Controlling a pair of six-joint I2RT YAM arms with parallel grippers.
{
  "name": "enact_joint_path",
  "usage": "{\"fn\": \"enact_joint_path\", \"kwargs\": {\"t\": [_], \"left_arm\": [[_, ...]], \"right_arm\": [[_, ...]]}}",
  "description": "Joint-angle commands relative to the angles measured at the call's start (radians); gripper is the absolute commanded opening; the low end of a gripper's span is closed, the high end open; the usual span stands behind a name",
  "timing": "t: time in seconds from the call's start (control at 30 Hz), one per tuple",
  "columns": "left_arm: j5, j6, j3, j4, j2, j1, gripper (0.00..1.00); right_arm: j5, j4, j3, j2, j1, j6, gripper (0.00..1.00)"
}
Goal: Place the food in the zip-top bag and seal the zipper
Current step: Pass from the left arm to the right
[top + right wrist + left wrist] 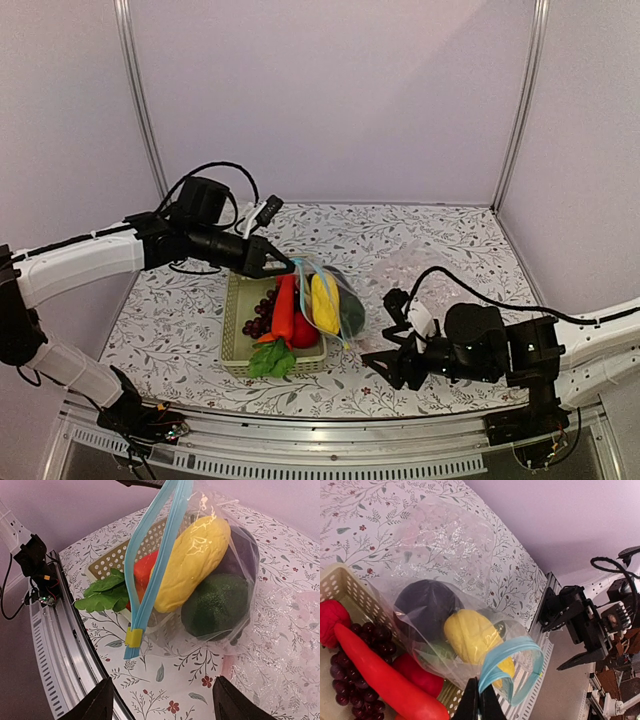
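Observation:
The clear zip-top bag [345,305] leans on the right rim of the pale green basket [238,345]. It holds the yellow corn cob [323,302], the purple eggplant [422,605] and the dark green vegetable [216,606]. Its light-blue zipper [150,565] hangs open, with a yellow slider [133,637] at its low end. My left gripper [287,266] is shut on the zipper's far end [487,682] and holds it up. My right gripper [385,355] is open and empty, well above the table just right of the bag, fingers [97,705] spread wide.
The basket holds a red-orange carrot [284,308], dark grapes [258,318], red fruit [303,330] and green leaves [268,358]. A bubbly clear plastic sheet [405,262] lies on the floral tablecloth behind the bag. The metal table edge rail [60,645] runs close below.

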Motion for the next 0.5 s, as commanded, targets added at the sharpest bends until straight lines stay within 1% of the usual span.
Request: {"fn": "enact_joint_path", "kwargs": {"t": [0.0,0.13,0.27,0.47], "left_arm": [[0.03,-0.075,0.025,0.027,-0.032,0.033,0.0],[0.036,-0.093,0.026,0.031,-0.046,0.046,0.0],[0.039,-0.097,0.026,0.025,-0.054,0.054,0.0],[0.042,-0.095,0.023,0.019,-0.062,0.066,0.0]], "right_arm": [[0.116,0.064,0.031,0.068,0.054,-0.057,0.68],[0.166,0.096,0.053,0.138,0.086,-0.077,0.65],[0.201,0.138,0.069,0.2,0.092,-0.087,0.63],[0.275,0.184,0.082,0.271,0.093,-0.109,0.52]]}}
